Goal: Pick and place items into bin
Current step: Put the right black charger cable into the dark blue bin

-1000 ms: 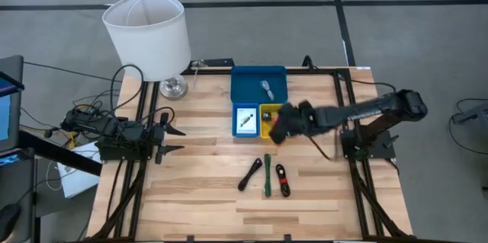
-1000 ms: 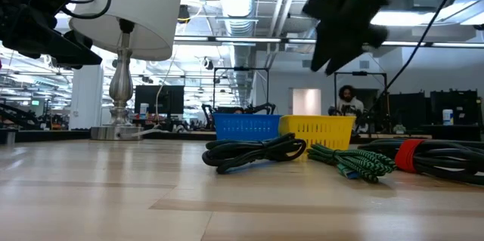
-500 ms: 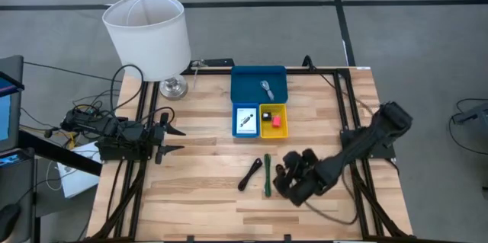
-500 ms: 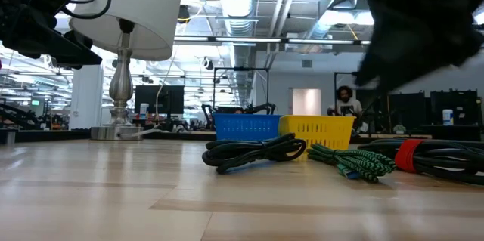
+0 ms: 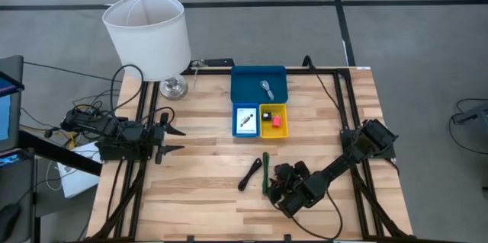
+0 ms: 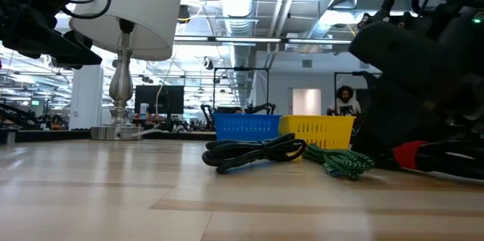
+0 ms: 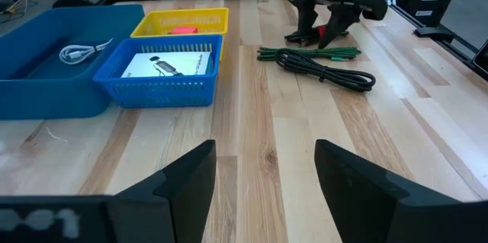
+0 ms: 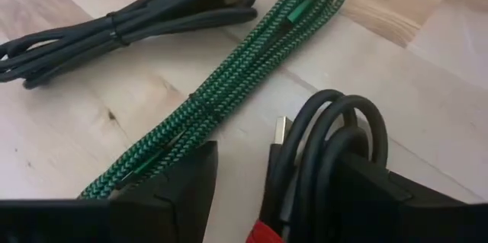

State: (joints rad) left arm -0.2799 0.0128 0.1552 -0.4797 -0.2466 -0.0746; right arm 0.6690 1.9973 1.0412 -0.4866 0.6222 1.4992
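I see the plastic bin (image 5: 259, 84), 1 wide blue tray joined to 2 small square ones, at the table's far middle. My right gripper (image 5: 280, 187) sits low over the black-red coiled cable (image 8: 335, 159), fingers apart around it, beside the green braided cable (image 5: 266, 173) and black cable (image 5: 250, 174). Left gripper (image 5: 172, 140) waits at the left edge, fingers apart.

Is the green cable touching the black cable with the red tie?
Apart. The right wrist view shows bare wood between the green cable and the black cable with the red tie.
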